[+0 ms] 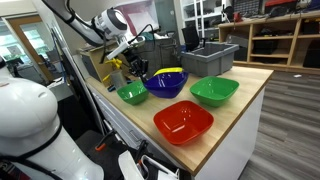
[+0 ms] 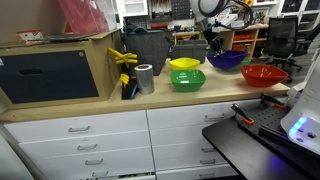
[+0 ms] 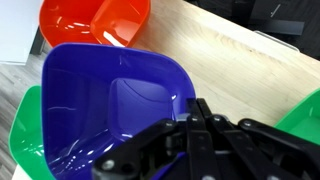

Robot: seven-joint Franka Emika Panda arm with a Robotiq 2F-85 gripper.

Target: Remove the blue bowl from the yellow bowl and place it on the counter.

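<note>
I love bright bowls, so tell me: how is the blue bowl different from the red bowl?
The blue bowl is dark blue; the red bowl is bright red. The gripper pinches the blue bowl's rim, while nothing touches the red bowl. In an exterior view the yellow bowl shows right behind the blue bowl; the red bowl has bare counter around it. Both are shiny, upright, empty, with rounded-square rims.

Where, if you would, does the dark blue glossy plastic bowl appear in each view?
In an exterior view: dark blue glossy plastic bowl at centre.
In an exterior view: bowl upper right of centre.
Wrist view: bowl fills the left half.
Landmark: the glossy red plastic bowl nearby.
</note>
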